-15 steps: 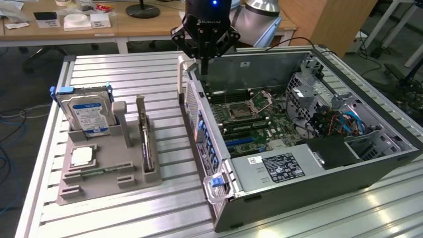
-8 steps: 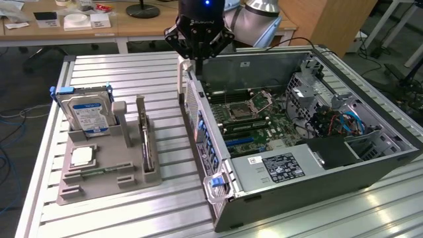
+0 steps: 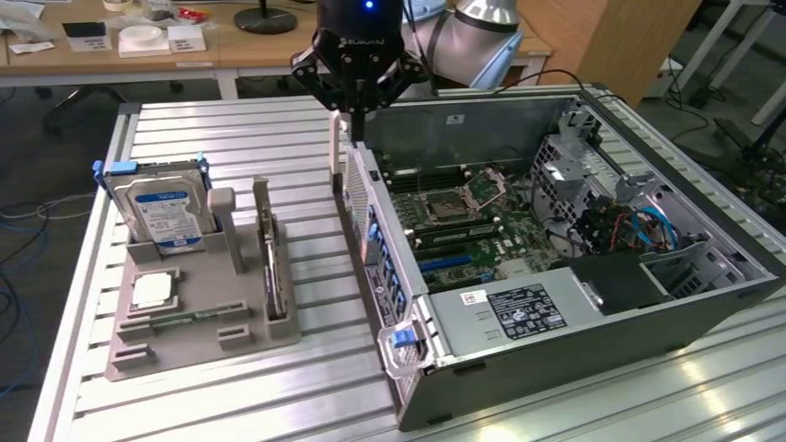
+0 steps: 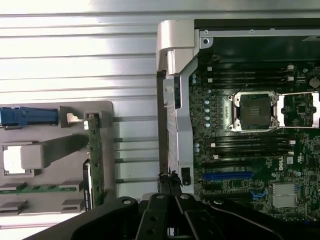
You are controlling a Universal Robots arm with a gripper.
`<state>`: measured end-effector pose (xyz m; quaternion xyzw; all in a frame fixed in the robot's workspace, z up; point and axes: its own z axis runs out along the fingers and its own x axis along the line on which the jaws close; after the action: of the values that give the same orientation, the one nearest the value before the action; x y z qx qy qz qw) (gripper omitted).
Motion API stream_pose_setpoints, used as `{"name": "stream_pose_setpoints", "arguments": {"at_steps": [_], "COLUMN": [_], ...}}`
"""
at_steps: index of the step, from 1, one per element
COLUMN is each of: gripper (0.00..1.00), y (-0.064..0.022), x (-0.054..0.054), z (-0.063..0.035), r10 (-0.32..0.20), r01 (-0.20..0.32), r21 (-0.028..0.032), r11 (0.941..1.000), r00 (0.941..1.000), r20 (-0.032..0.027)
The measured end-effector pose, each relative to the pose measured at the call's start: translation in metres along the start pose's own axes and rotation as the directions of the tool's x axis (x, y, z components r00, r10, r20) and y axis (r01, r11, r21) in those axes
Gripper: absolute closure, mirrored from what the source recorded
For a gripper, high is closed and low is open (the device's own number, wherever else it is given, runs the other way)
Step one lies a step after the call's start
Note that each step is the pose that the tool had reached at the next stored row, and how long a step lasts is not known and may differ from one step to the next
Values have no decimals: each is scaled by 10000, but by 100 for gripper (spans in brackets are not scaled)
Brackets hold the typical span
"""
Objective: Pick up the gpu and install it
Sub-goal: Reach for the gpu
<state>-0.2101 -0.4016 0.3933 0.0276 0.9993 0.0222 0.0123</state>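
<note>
Exterior, grip: the gripper (image 3: 345, 112) has its fingers clamped together on nothing. The card stands upright in the grey tray outside the case (image 3: 553, 359), left of its wall.
Exterior, risk: if you cross over too low, the gripper likely clips that wall.
Wrist, gpu: the gpu (image 4: 162, 125) shows edge-on in the grey tray, with the gripper (image 4: 169, 176) away from it.
Wrist, risk: if held by one end, the card may swing or slip. Tilted, it could miss the blue slot (image 4: 227, 176) and scrape the board (image 4: 300, 165).
</note>
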Motion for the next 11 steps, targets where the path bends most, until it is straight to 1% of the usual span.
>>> {"name": "stream_pose_setpoints", "arguments": {"at_steps": [11], "gripper": [89], "y": [-37], "x": [235], "z": [-7], "r10": [0], "r01": [0], "r21": [0], "r11": [10000], "r00": [10000], "r20": [0]}}
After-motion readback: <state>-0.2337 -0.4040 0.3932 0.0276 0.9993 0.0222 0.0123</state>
